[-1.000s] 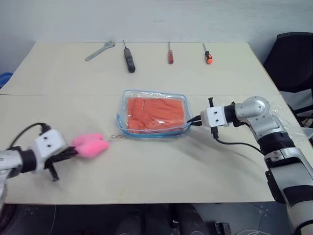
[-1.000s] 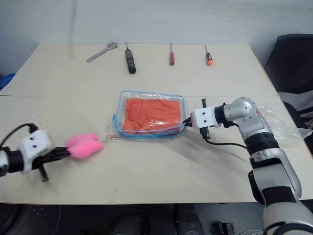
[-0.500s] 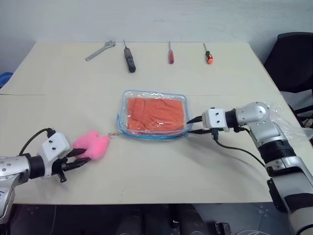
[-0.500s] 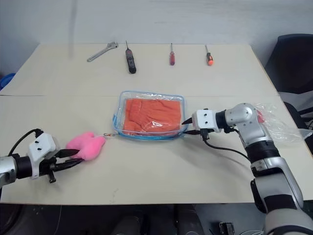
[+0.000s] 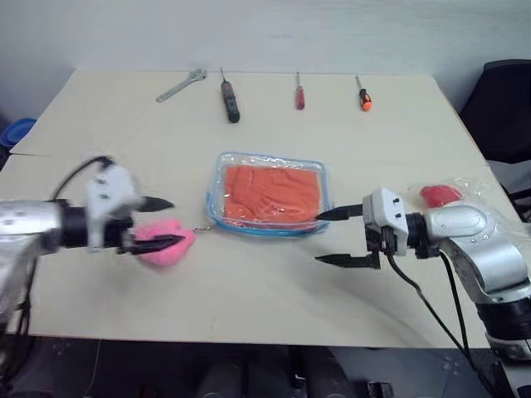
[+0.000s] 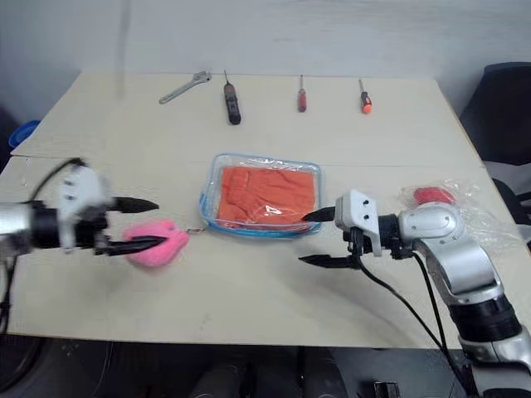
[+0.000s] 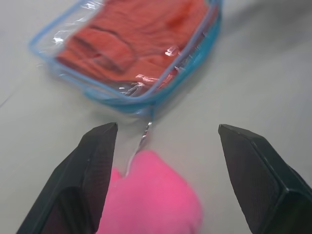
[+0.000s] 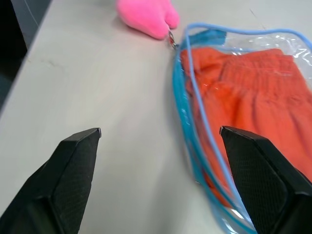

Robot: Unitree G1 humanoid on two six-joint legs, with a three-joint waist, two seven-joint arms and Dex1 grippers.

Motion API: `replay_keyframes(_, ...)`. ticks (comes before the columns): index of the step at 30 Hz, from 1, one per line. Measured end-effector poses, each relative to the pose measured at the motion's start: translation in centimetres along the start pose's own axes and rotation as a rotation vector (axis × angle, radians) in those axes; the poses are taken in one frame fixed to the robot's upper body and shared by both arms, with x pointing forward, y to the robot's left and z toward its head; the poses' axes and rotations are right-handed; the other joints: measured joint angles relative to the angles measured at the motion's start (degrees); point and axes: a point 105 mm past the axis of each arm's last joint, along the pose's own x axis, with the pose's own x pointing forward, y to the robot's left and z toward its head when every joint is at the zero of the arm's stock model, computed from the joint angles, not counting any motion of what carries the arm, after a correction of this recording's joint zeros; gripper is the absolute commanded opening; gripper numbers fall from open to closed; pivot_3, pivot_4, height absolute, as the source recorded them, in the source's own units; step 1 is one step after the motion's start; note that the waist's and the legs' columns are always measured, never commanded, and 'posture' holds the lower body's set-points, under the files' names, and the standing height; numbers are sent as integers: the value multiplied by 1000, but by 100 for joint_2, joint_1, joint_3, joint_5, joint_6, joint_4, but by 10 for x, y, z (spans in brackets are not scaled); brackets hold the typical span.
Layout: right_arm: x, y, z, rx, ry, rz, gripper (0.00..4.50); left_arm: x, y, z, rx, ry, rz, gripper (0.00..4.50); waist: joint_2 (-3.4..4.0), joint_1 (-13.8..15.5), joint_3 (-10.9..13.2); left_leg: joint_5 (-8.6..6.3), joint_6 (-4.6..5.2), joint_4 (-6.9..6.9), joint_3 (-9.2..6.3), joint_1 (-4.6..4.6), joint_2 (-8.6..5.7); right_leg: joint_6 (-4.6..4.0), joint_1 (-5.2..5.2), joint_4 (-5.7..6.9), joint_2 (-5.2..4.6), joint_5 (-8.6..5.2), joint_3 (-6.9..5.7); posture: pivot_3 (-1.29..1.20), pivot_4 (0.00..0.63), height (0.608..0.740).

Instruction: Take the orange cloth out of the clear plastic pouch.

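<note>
Head views: the clear plastic pouch lies flat at the middle of the counter, with the orange cloth inside it. At its 9 o'clock the pink fluffy heart sits below the spread fingers of the left gripper. At 4 o'clock the right gripper stands wide open, holding nothing. At 12 o'clock lie a wrench and three screwdrivers.

Left wrist view: the open fingers frame the heart, the pouch beyond them.

Right wrist view: the open fingers frame the pouch's blue-trimmed edge.
</note>
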Motion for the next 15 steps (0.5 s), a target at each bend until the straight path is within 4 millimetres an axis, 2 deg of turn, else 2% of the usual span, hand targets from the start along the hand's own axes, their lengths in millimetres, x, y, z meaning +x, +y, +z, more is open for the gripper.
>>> replay_keyframes(5, 4, 7, 2, 43, -2, -33, 4069, 53, 19, -5, 196, 40, -25, 3510, -1, 7, 0, 1, -1, 2, 15, 1, 3, 1, -6, 4, 12, 1, 1, 0, 150, 740)
replay_keyframes(8, 4, 8, 2, 57, -4, -56, 4069, 72, 26, -5, 238, 30, -29, 3510, -2, 10, 0, 1, 0, 4, 15, -2, 3, 2, -8, 4, 12, 1, 3, 0, 150, 740)
replay_keyframes(12, 1, 10, -2, 84, 2, -89, 4111, 88, 28, -6, 249, 4, -36, 2646, -3, 38, -1, 1, 0, 7, 11, -2, 3, 3, -7, 5, 9, 2, 1, 0, 150, 740)
replay_keyframes(15, 2, 14, -6, 94, 8, -95, 4111, 95, 25, -2, 221, -34, -61, 1730, -3, 79, -1, 1, 1, 15, 10, -3, 3, 4, -5, 6, 9, 2, 1, 0, 150, 740)
